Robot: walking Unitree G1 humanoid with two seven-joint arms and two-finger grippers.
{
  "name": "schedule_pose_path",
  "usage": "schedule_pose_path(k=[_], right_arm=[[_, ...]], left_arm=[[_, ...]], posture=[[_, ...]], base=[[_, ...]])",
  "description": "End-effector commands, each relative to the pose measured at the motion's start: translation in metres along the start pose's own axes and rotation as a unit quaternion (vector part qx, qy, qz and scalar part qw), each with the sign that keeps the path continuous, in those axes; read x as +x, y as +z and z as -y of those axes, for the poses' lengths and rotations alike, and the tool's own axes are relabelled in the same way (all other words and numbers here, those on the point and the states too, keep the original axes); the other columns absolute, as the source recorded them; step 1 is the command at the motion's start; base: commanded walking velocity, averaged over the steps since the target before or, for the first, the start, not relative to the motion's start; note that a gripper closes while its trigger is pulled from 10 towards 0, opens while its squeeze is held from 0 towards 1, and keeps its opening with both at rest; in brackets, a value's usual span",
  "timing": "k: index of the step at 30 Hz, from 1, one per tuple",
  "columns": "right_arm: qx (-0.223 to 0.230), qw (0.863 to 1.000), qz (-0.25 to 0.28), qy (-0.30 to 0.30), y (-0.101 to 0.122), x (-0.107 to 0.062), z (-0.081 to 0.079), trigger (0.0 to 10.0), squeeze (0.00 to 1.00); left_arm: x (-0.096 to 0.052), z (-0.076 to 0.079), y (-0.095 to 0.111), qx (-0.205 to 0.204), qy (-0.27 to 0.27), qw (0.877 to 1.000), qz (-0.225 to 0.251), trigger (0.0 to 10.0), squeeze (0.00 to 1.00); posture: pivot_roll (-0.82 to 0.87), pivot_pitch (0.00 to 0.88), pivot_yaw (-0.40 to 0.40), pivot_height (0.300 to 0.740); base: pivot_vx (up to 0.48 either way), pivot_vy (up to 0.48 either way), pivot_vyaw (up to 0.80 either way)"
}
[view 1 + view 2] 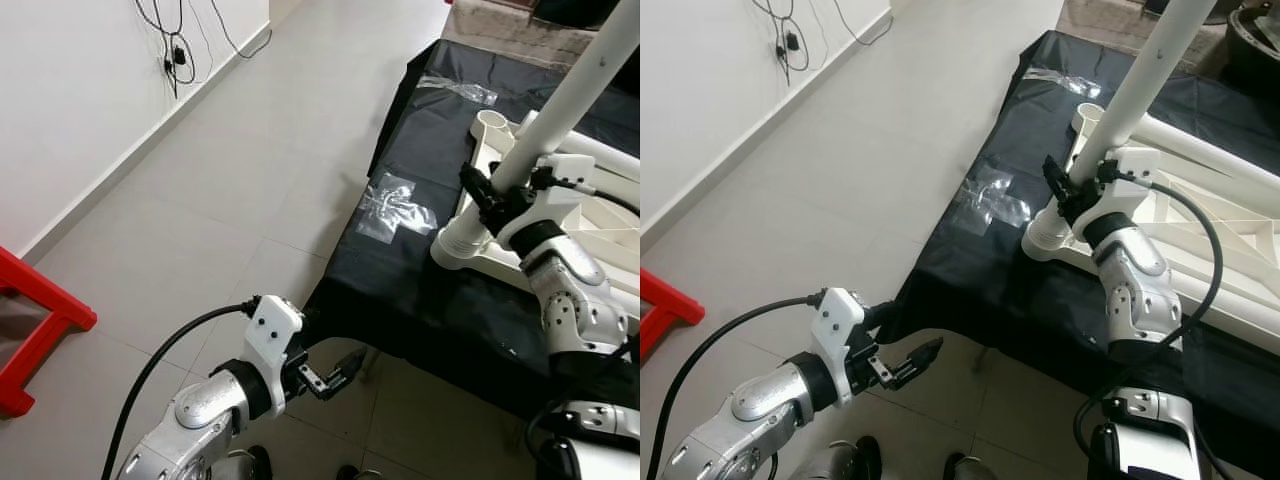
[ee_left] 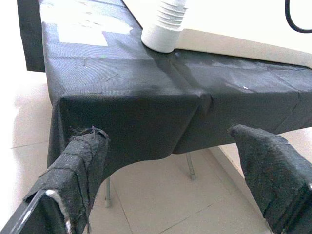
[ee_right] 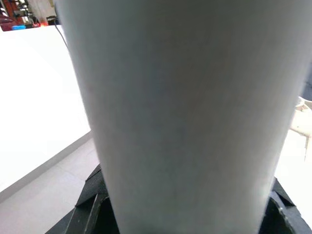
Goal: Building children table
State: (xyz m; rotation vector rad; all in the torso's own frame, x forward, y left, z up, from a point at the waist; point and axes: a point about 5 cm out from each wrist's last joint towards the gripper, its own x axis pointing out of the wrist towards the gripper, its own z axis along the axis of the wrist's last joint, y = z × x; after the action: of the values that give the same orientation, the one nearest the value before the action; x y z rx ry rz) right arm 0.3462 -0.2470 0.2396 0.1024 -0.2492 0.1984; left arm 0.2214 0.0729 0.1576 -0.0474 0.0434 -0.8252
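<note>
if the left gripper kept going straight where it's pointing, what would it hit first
Probably the hanging front edge of the black cloth draped over the low table; the left gripper points straight at it, open, though depth is hard to judge.

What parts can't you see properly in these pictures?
- Top of the white table leg: cut off by the left eye view's upper edge.
- Far side of the white tabletop: cut off by the right edge.
- Right claw fingertips: hidden behind the leg it grips.
- Legs under the black-covered table: mostly hidden by the cloth.
</note>
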Motion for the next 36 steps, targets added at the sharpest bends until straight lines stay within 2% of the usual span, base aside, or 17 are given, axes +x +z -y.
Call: schedule_pose_path(k=[1, 5, 11, 13, 14, 16, 18, 20, 23, 25, 28, 31, 32, 33, 34, 35, 36], right_arm=[[0.012, 1.0, -0.001, -0.004, -0.004, -0.002, 0.002, 0.0, 0.0], [0.013, 1.0, 0.0, -0.009, -0.007, -0.004, 0.0, 0.0, 0.0], [0.008, 0.997, 0.002, -0.083, -0.017, -0.017, -0.002, 0.0, 0.0], [-0.024, 0.973, 0.0, -0.228, -0.025, -0.035, 0.002, 0.0, 0.0], [-0.024, 0.973, 0.0, -0.228, -0.025, -0.035, 0.002, 0.0, 0.0], [-0.047, 0.944, -0.005, -0.327, -0.029, -0.049, -0.003, 0.0, 0.0], [-0.05, 0.92, -0.015, -0.387, -0.032, -0.057, -0.014, 0.0, 0.0], [-0.05, 0.92, -0.015, -0.387, -0.032, -0.057, -0.014, 0.0, 0.0], [-0.019, 0.886, -0.041, -0.462, -0.038, -0.051, -0.041, 0.0, 0.0], [-0.019, 0.886, -0.041, -0.462, -0.038, -0.051, -0.041, 0.0, 0.0], [0.009, 0.875, -0.049, -0.481, -0.039, -0.042, -0.054, 0.0, 0.0], [0.022, 0.877, -0.051, -0.477, -0.039, -0.036, -0.061, 0.0, 0.0], [0.03, 0.88, -0.053, -0.472, -0.038, -0.033, -0.069, 4.3, 0.0], [0.037, 0.883, -0.051, -0.465, -0.038, -0.032, -0.074, 5.4, 0.0], [0.037, 0.883, -0.051, -0.465, -0.038, -0.032, -0.074, 5.4, 0.0], [0.03, 0.889, -0.045, -0.455, -0.036, -0.031, -0.075, 10.0, 0.0], [0.03, 0.889, -0.045, -0.455, -0.036, -0.031, -0.075, 10.0, 0.0]], left_arm=[[-0.001, 0.002, -0.007, -0.004, -0.005, 1.0, -0.014, 10.0, 0.0], [-0.001, 0.002, -0.007, -0.004, -0.004, 1.0, -0.014, 10.0, 0.0], [-0.001, 0.001, -0.007, -0.005, -0.003, 1.0, -0.014, 10.0, 0.0], [-0.001, 0.001, -0.007, -0.005, -0.004, 1.0, -0.015, 10.0, 0.0], [-0.001, 0.001, -0.007, -0.005, -0.004, 1.0, -0.015, 10.0, 0.0], [-0.001, 0.0, -0.007, -0.004, -0.005, 1.0, -0.015, 10.0, 0.0], [0.0, 0.0, -0.008, -0.004, -0.006, 1.0, -0.016, 10.0, 0.0], [0.0, 0.0, -0.008, -0.004, -0.006, 1.0, -0.016, 10.0, 0.0], [0.0, -0.001, -0.008, -0.003, -0.005, 1.0, -0.016, 10.0, 0.0], [0.0, -0.001, -0.008, -0.003, -0.005, 1.0, -0.016, 10.0, 0.0], [0.001, -0.001, -0.008, -0.002, -0.005, 1.0, -0.016, 10.0, 0.0], [0.001, 0.0, -0.008, -0.002, -0.005, 1.0, -0.016, 10.0, 0.0], [0.001, 0.0, -0.008, -0.002, -0.006, 1.0, -0.016, 10.0, 0.0], [0.001, 0.0, -0.008, -0.002, -0.006, 1.0, -0.016, 10.0, 0.0], [0.001, 0.0, -0.008, -0.002, -0.006, 1.0, -0.016, 10.0, 0.0], [0.001, 0.0, -0.008, -0.003, -0.007, 1.0, -0.015, 10.0, 0.0], [0.001, 0.0, -0.008, -0.003, -0.007, 1.0, -0.015, 10.0, 0.0]], posture=[[0.09, 0.226, -0.069, 0.74], [0.09, 0.228, -0.067, 0.74], [0.09, 0.228, -0.067, 0.74], [0.08, 0.229, -0.065, 0.74], [0.08, 0.229, -0.065, 0.74], [0.08, 0.228, -0.061, 0.74], [0.08, 0.229, -0.058, 0.74], [0.08, 0.229, -0.058, 0.74], [0.08, 0.227, -0.059, 0.74], [0.08, 0.227, -0.059, 0.74], [0.09, 0.225, -0.057, 0.74], [0.09, 0.223, -0.059, 0.74], [0.09, 0.223, -0.059, 0.74], [0.09, 0.223, -0.059, 0.74], [0.09, 0.223, -0.059, 0.74], [0.08, 0.219, -0.059, 0.74], [0.08, 0.219, -0.059, 0.74]], base=[[0.0, 0.0, 0.0], [0.0, 0.0, 0.0], [0.0, 0.0, 0.0], [0.0, 0.0, 0.0], [0.0, 0.0, 0.0], [0.0, 0.0, 0.0], [0.0, 0.0, 0.0], [0.0, 0.0, 0.0], [0.0, 0.0, 0.0], [0.0, 0.0, 0.0], [0.0, 0.0, 0.0], [0.0, 0.0, 0.0], [0.0, 0.0, 0.0], [0.0, 0.0, 0.0], [0.0, 0.0, 0.0], [0.0, 0.0, 0.0], [0.0, 0.0, 0.0]])
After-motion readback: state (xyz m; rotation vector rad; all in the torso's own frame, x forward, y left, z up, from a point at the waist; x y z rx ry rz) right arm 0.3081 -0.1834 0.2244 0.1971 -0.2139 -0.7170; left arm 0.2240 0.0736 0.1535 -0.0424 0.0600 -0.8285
